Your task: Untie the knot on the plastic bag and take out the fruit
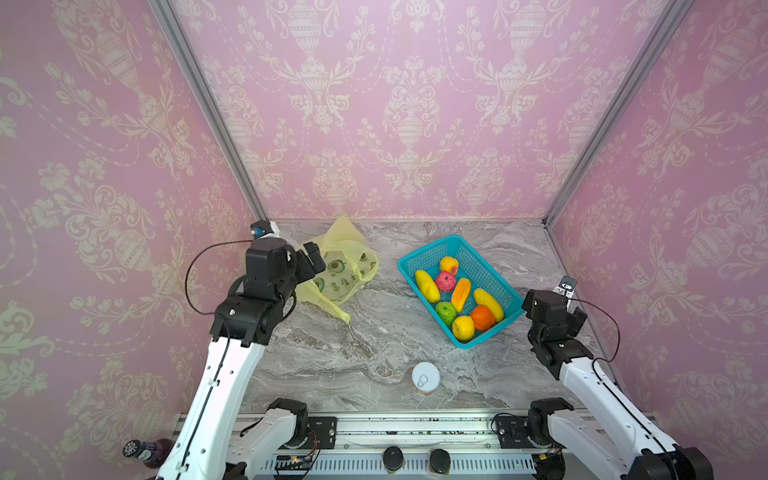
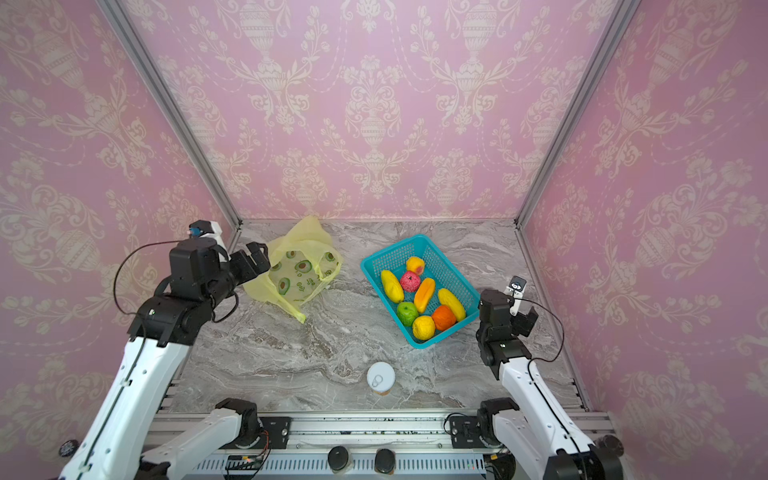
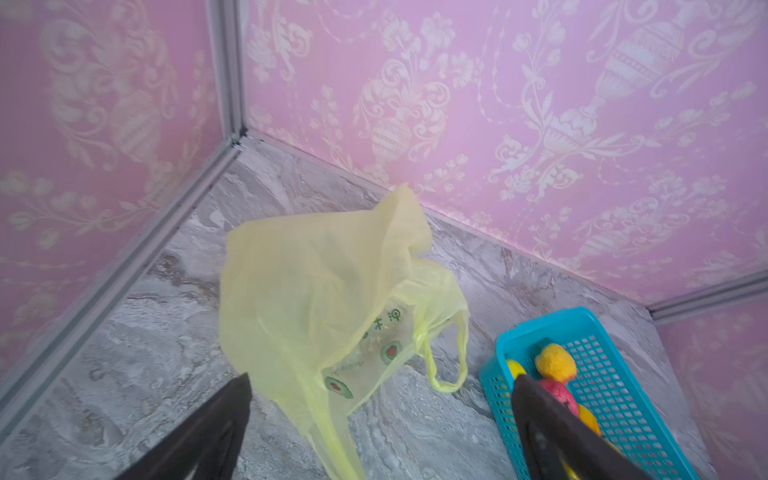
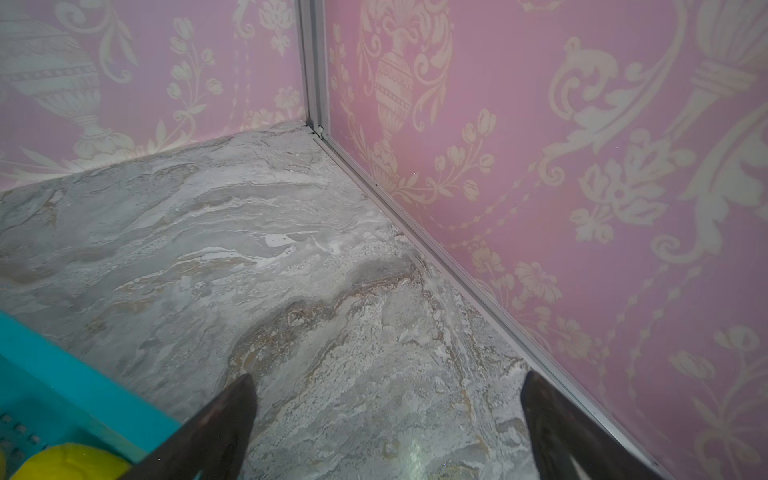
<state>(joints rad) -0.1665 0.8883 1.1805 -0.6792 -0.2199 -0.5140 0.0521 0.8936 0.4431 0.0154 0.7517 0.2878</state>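
The plastic bag [image 1: 340, 270] [image 2: 299, 274] [image 3: 324, 291] lies limp and crumpled on the marble at the back left. Its handle loops [image 3: 449, 382] hang loose and apart, and no knot shows. The fruit [image 1: 457, 295] [image 2: 424, 299] lies in the teal mesh basket [image 1: 428, 247] [image 2: 390, 249] [image 3: 540, 324]: yellow long ones, a pink-red one [image 1: 445, 281], a green apple [image 1: 446, 312], an orange [image 1: 482, 318]. My left gripper [image 1: 314, 257] [image 2: 257, 257] [image 3: 382, 378] hovers open at the bag's left edge, holding nothing. My right gripper [image 1: 571, 311] [image 2: 523, 316] [image 4: 388, 376] is open over bare marble, right of the basket [image 4: 50, 374].
A white-lidded can [image 1: 426, 378] [image 2: 380, 378] stands near the table's front middle. Pink patterned walls with metal rails close in the back and both sides. The right gripper is close to the right wall rail [image 4: 457, 266]. A dark bottle [image 1: 143, 451] lies outside the table at the lower left.
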